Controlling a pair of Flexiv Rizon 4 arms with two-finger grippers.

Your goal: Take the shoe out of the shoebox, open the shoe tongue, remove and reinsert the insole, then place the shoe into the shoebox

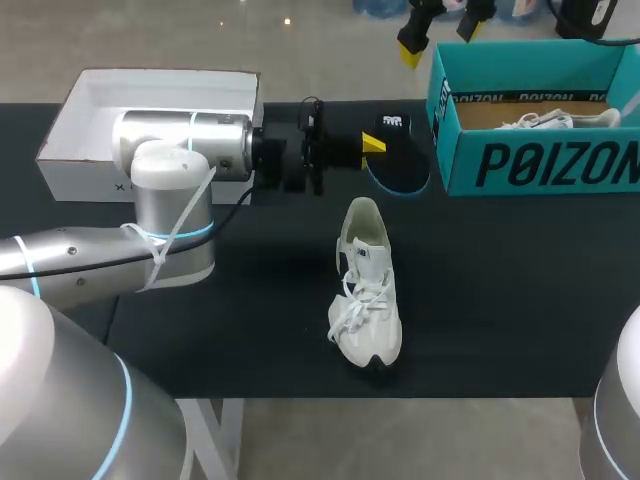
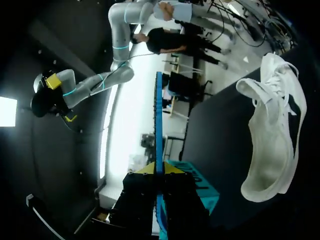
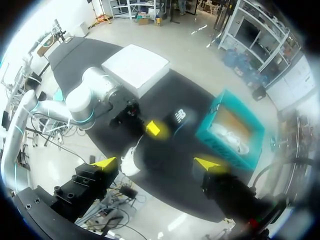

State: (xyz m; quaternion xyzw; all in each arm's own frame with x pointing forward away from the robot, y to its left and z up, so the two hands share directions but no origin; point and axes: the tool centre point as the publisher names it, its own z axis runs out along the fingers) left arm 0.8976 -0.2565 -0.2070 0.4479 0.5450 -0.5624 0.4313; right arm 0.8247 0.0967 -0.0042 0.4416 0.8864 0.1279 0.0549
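Note:
A white sneaker (image 1: 366, 290) lies on the black table, toe toward the front edge, its tongue raised. Behind it my left gripper (image 1: 372, 143) is shut on a black insole (image 1: 402, 165) with a blue rim, held flat above the table. In the left wrist view the insole (image 2: 159, 120) shows edge-on between the yellow tips of the left gripper (image 2: 156, 171), with the sneaker (image 2: 272, 130) off to one side. My right gripper (image 1: 440, 35) hangs open high above the table's far side. In the right wrist view the right gripper (image 3: 156, 164) looks down on the sneaker (image 3: 130, 161) and the insole (image 3: 180, 117).
A teal shoebox (image 1: 540, 165) stands at the back right with a second white shoe (image 1: 545, 120) inside. A white lid (image 1: 150, 110) lies open side up at the back left. My left arm (image 1: 170, 210) stretches across the table's left half.

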